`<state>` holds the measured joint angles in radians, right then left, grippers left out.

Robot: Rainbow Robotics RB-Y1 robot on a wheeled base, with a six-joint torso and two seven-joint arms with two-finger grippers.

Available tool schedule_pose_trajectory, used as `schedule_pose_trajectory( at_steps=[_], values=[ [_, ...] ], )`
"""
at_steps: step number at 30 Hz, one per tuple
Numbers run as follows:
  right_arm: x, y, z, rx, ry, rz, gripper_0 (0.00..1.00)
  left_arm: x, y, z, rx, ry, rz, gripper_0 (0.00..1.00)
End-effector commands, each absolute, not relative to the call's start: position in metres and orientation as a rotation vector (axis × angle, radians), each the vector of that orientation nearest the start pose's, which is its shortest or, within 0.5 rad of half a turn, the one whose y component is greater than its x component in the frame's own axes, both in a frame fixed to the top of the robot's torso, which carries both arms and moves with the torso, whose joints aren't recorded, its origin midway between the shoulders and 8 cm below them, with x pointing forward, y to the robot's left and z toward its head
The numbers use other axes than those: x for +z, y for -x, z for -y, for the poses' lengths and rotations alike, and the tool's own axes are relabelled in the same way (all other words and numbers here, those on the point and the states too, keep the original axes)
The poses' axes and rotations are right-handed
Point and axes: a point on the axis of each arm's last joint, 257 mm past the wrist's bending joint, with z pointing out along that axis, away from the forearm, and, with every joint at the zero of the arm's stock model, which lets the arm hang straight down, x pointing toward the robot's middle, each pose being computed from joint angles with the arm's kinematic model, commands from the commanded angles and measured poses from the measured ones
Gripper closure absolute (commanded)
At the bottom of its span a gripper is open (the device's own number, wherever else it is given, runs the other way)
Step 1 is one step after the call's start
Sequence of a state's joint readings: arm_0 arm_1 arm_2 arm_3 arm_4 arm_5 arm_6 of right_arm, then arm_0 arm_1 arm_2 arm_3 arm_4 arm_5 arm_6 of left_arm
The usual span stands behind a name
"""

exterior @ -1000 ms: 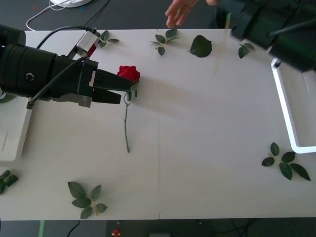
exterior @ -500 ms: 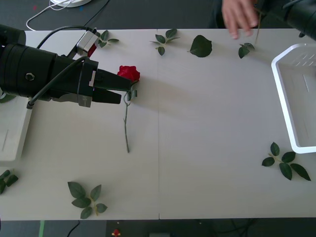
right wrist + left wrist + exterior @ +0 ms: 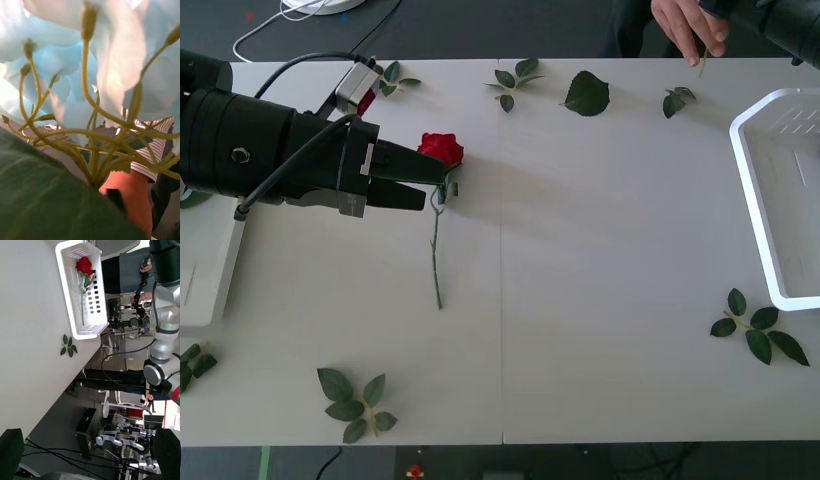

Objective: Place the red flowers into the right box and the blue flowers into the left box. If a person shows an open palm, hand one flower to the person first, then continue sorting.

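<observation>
A red flower lies on the white table, its stem running toward me. My left gripper hovers open at the top of that stem, just below the head, with nothing between its fingers. Another red flower lies in the right box, whose rim shows at the right edge. The left box sits under my left arm. My right arm is at the far right corner, letting go of a blue flower close against its wrist camera. A person's hand grips that flower's stem.
Loose green leaf sprigs lie near the front left, at the right front and along the far edge. A white cable trails off the far left corner.
The person's hand slid right along the far edge and closed on the stem. My right arm withdrew toward the far right corner, uncovering the right box. The left arm has not moved.
</observation>
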<state>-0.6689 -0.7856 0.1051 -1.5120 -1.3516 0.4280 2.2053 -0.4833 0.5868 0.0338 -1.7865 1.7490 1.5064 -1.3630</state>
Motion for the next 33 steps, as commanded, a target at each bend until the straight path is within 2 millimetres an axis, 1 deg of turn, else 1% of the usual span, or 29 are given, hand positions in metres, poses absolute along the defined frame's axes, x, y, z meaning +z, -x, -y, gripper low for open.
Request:
schedule_pose_trajectory(
  at_steps=[1, 11, 17, 18, 19, 23, 26, 29, 31, 32, 33],
  values=[
    [0.129, -0.633, 0.215, 0.237, 0.487, -1.288, 0.0, -0.043, -0.38, -0.056, -1.53, -0.635, -2.206, 0.0],
    [0.128, -0.633, 0.214, 0.244, 0.487, -1.293, 0.0, -0.043, -0.38, -0.056, -1.53, -0.635, -2.206, 0.0],
    [0.122, -0.63, 0.21, 0.295, 0.487, -1.316, 0.0, -0.043, -0.38, -0.056, -1.53, -0.635, -2.206, 0.0],
    [0.119, -0.629, 0.209, 0.305, 0.493, -1.328, 0.0, -0.054, -0.381, -0.058, -1.549, -0.601, -2.232, 0.0],
    [0.118, -0.628, 0.208, 0.312, 0.5, -1.335, 0.0, -0.056, -0.382, -0.06, -1.555, -0.584, -2.232, 0.0],
    [0.112, -0.623, 0.208, 0.347, 0.518, -1.367, 0.0, -0.048, -0.387, -0.065, -1.564, -0.562, -2.207, 0.0],
    [0.105, -0.615, 0.207, 0.395, 0.538, -1.399, 0.0, -0.045, -0.392, -0.072, -1.514, -0.564, -2.221, 0.0],
    [0.096, -0.602, 0.206, 0.451, 0.58, -1.45, 0.0, -0.046, -0.404, -0.082, -1.407, -0.562, -2.253, 0.0],
    [0.088, -0.585, 0.206, 0.505, 0.631, -1.5, 0.0, -0.052, -0.416, -0.09, -1.293, -0.56, -2.299, 0.0],
    [0.087, -0.581, 0.206, 0.521, 0.645, -1.512, 0.0, -0.054, -0.418, -0.092, -1.268, -0.549, -2.315, 0.0],
    [0.083, -0.57, 0.204, 0.561, 0.675, -1.537, 0.0, -0.057, -0.424, -0.094, -1.221, -0.52, -2.351, 0.0]
  ],
)
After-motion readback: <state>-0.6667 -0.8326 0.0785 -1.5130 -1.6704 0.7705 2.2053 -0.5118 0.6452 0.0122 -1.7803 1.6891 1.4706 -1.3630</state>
